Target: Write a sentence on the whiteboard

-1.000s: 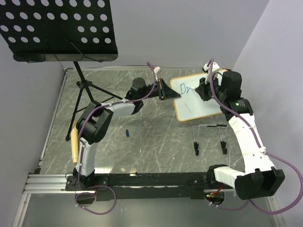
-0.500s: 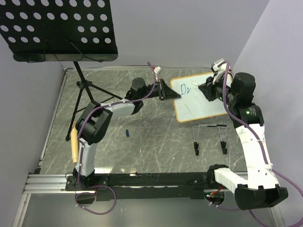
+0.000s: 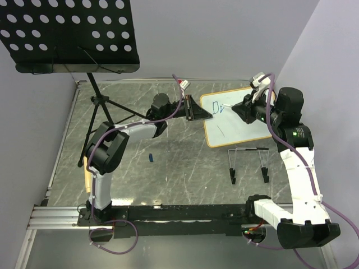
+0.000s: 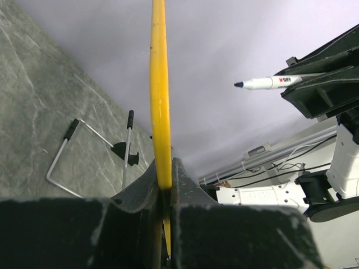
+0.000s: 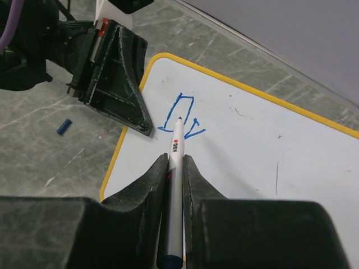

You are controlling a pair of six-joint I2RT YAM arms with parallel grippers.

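Second letter done, pen lifts away
The right pincer [image 5: 175, 161], clamped on the marker [image 5: 176, 137], has drawn back rightward since a second ago, tip hovering off the sentence [image 5: 180, 115] (just two blue letters so far); the left pincer [image 4: 165, 168] keeps gripping the whiteboard [image 3: 238, 120] edge, over the far right of the bench [image 3: 168, 162]

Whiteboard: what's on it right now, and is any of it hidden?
Blue writing, a D plus a partial second letter, and a thin stray line. The marker hangs just off the surface. The left tool clamps the whiteboard's left edge, covering a strip there.
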